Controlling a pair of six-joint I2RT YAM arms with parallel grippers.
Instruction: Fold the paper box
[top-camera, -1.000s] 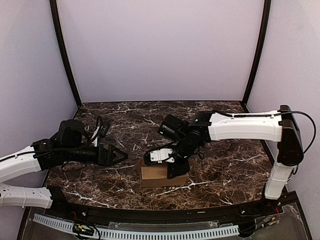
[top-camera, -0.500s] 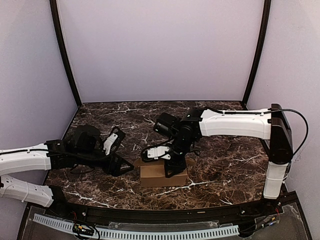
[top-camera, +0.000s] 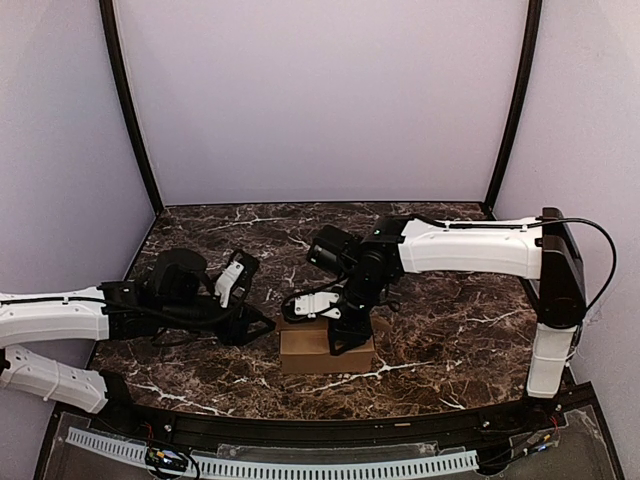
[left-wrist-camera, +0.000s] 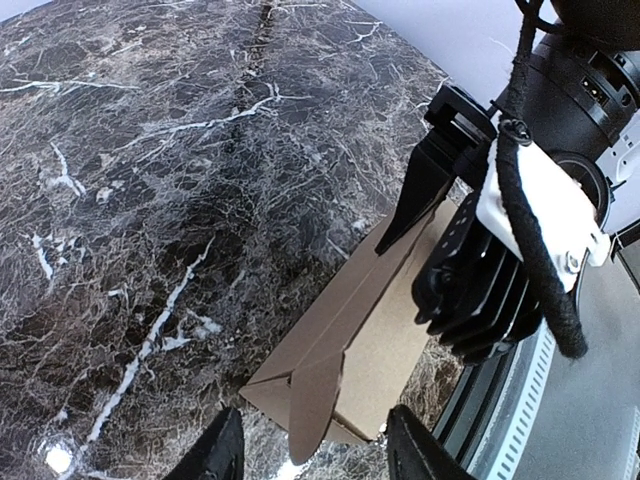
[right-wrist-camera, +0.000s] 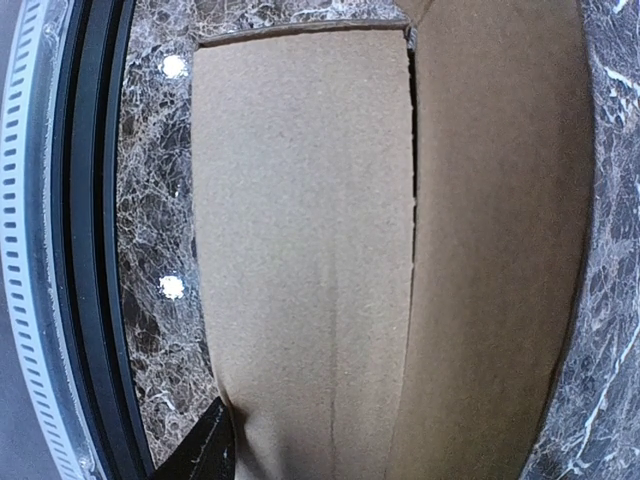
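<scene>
Low over the left half of the tabletop (top-camera: 450, 330), the left arm reaches in from the left edge toward the middle. The left gripper (top-camera: 258, 325) ends just beside the left end of the paper box (top-camera: 318, 350). In the left wrist view its jaws stand apart, with a loose, pointed flap at the box's near corner lying between the two fingertips (left-wrist-camera: 222, 452); neither tip can be seen pressing on the cardboard.

The paper box (left-wrist-camera: 385, 340) sits near the front edge of the tabletop, about midway between the two side edges. It is a low brown block resting flat.

From the right wrist its top (right-wrist-camera: 300, 250) fills the view, with a dark seam running down between two panels.

Right of that, the right gripper (top-camera: 345, 330) comes down from above onto the box's top, the white arm stretching back toward the right edge. Only one of its fingertips (right-wrist-camera: 205, 450) shows in its own camera, so I cannot tell whether these jaws are apart or clamped on anything.
</scene>
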